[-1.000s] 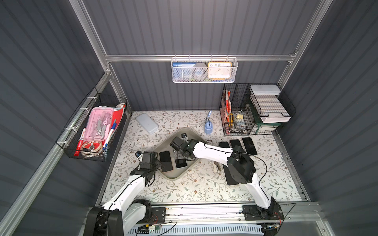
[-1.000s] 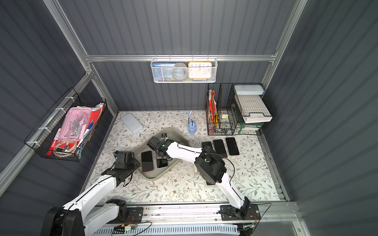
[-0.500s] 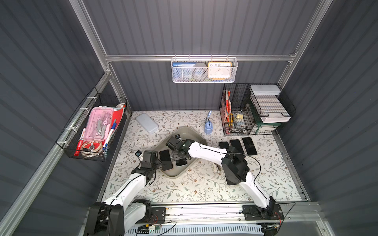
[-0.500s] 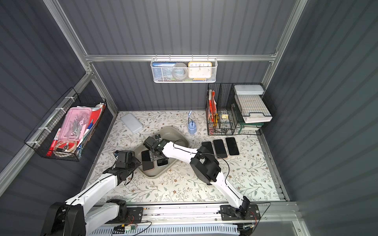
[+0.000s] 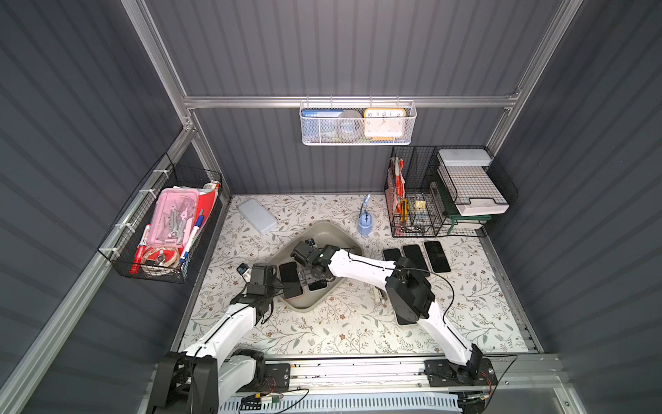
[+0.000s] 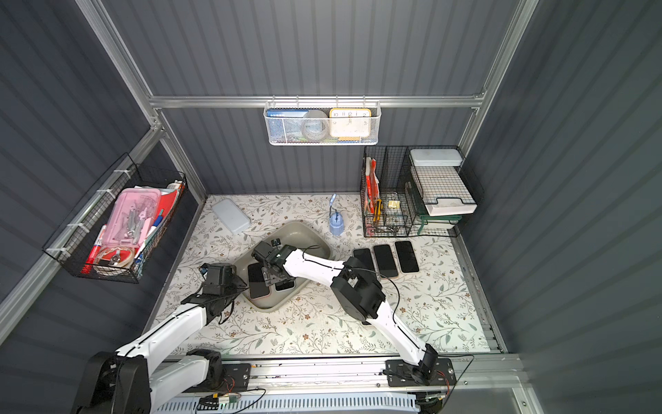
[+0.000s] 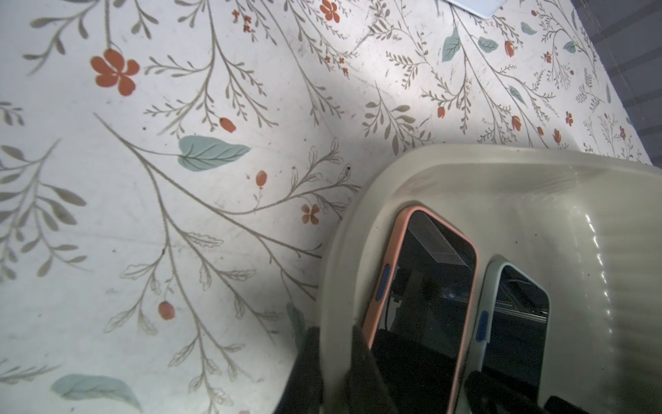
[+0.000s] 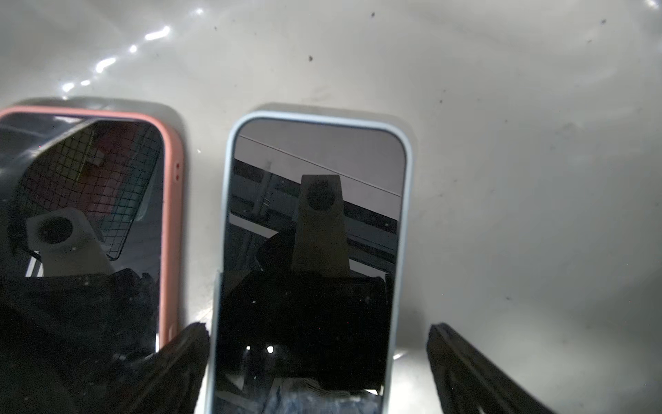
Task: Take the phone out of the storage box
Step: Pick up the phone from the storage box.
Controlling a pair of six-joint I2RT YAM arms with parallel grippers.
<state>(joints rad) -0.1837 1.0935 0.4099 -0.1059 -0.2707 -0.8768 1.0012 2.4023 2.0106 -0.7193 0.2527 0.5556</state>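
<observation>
Part of the work looks done: three phones [image 5: 415, 256] lie in a row on the counter [image 5: 322, 333], well apart from the box [image 5: 336, 233], which sits mid-counter. Whether they came out of it cannot be told. Two are left inside, side by side and screen up: a pink phone [image 8: 89, 179] by the wall and a blue phone [image 8: 315, 215] just beside it. The left tool [image 7: 335, 362] is pressed together on the box's rim near the pink phone, apparently steadying the tub. The right tool [image 8: 315, 340] is down inside the box, spread wide, with one finger in the gap between the two phones and the other out past the blue phone's far edge. Nothing is pinched yet. What remains, by my reading, is to close on the blue phone, lift it clear and set it down, then do the same for the pink one.
</observation>
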